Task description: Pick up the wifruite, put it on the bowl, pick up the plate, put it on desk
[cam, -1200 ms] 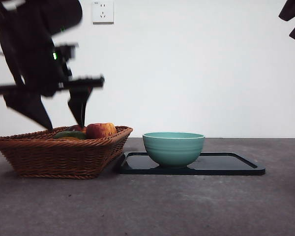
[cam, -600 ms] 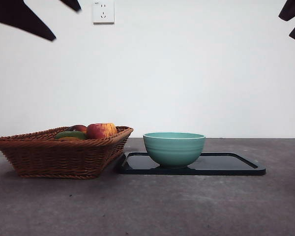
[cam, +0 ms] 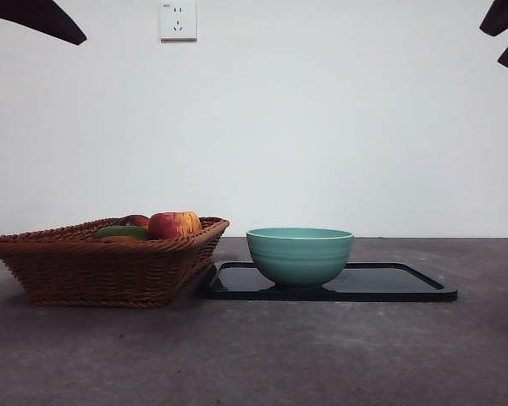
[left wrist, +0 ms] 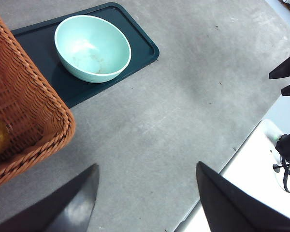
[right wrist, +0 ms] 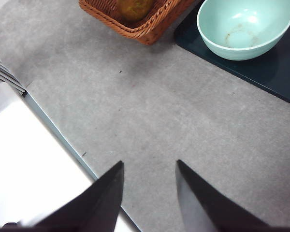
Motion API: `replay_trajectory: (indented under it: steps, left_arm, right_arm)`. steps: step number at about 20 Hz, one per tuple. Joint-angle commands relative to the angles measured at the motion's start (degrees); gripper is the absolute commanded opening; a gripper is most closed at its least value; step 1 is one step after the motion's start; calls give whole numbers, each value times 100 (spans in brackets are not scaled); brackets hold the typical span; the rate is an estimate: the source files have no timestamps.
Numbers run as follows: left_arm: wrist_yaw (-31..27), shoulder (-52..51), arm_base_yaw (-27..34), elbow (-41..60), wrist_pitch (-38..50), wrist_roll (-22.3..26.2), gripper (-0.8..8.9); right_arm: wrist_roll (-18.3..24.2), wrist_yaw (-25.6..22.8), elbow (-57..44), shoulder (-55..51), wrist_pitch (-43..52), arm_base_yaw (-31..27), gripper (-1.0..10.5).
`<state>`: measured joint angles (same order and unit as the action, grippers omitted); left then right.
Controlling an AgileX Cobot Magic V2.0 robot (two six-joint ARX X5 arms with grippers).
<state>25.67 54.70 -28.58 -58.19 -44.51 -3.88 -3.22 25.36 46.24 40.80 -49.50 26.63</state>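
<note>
Wifruite (right wrist: 134, 8) sits in the basket (cam: 110, 266) beside the bowl (cam: 300, 255); right gripper, jaws part open, should move to the bowl next.

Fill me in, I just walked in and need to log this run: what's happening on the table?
Nothing is being handled right now. Both arms are up off the table: the left gripper and the right gripper are open and empty. The bowl sits empty on the black tray. The fruit, a red apple among it, lies in the wicker basket beside the tray.
</note>
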Motion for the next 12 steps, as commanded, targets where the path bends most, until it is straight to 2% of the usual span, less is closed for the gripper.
replay_trajectory:
  steps: [1,5,8,10,12]
  left_arm:
    - [33,39,-31,-68,48,90,312]
    - [31,39,-31,-66,48,90,312]
    - [33,39,-31,-66,46,131,312]
    - [33,39,-31,-66,48,155,312]
    - [31,39,-31,-66,39,155,312]
  right_arm:
    - [4,9,61,28,31,35,171]
    - [-208,-39,63,28,68,35,172]
    - [-780,-210,116,90,579,17,211]
    - [-1029,-540,407,356,800,-70,288]
    - [-1025,-787,901,859,785,-219,288]
